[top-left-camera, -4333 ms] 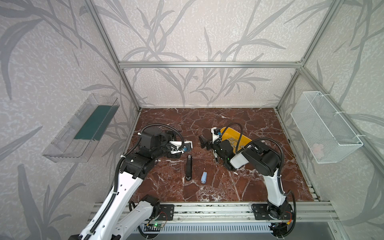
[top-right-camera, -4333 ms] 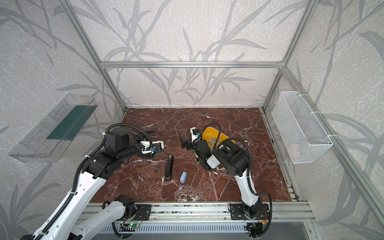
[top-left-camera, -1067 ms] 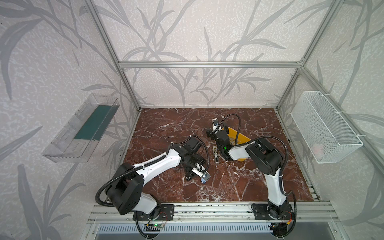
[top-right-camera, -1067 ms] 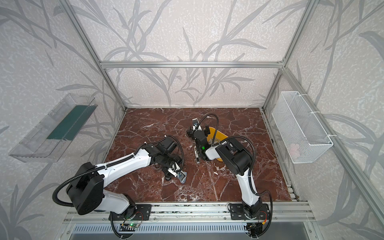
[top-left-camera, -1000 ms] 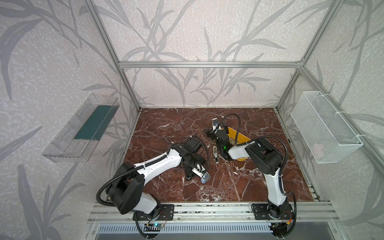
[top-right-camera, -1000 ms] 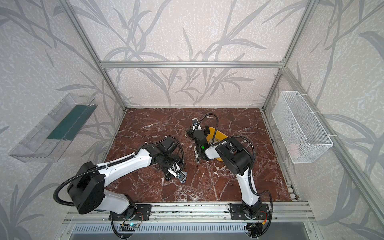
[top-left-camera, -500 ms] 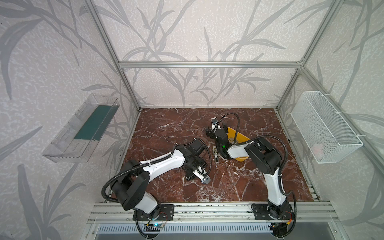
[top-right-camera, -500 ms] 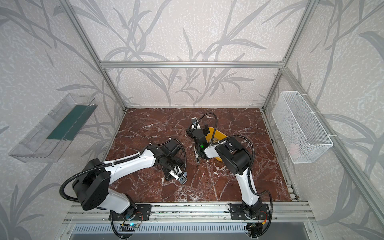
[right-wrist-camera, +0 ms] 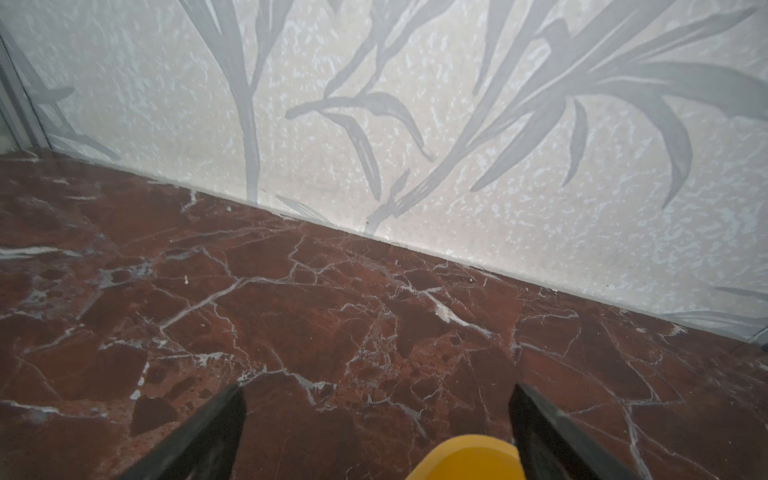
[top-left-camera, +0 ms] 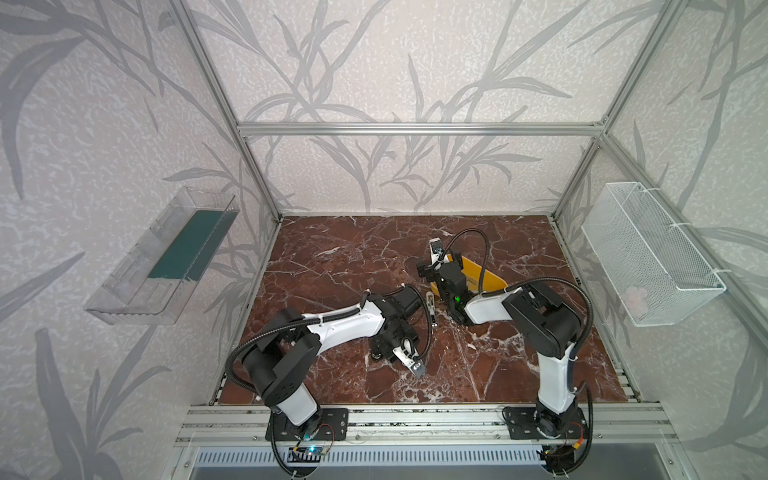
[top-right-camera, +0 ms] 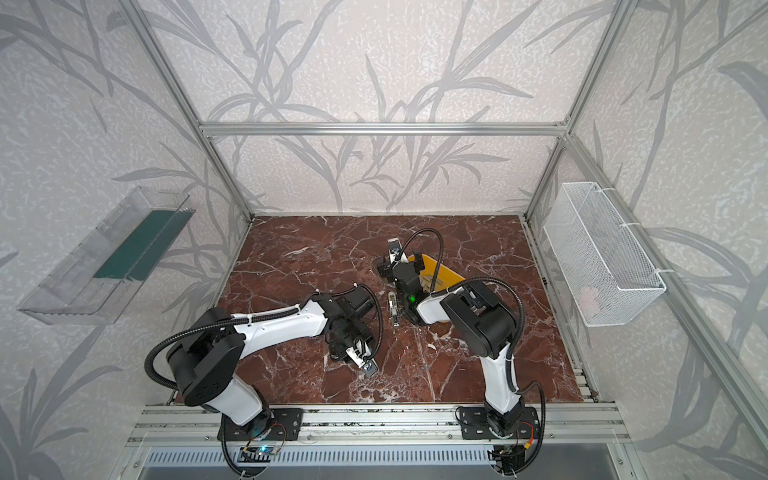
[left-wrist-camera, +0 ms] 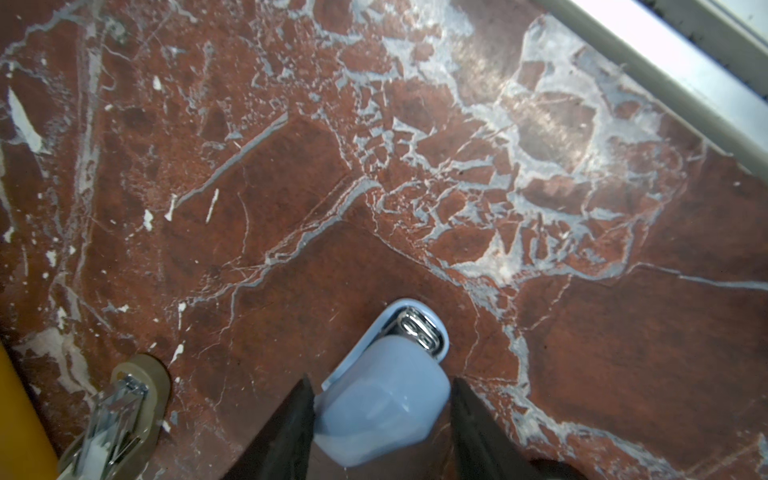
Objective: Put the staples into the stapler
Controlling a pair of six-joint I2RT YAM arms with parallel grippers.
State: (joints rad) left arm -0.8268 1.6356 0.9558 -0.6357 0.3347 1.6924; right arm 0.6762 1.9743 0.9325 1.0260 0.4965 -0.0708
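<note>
— Are the two alike?
— Yes. The left arm (top-left-camera: 345,326) and right arm (top-left-camera: 484,311) are glossy white shells on bulky black joints, each with a black ribbed cable (top-left-camera: 468,231).
— Markings?
— A small green light (top-left-camera: 457,298), right of centre.

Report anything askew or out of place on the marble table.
The tan plastic stapler lies open beside the yellow tray, chrome magazine exposed. The left claw is closing on a pale blue plastic stapler; nothing else stands out.
</note>
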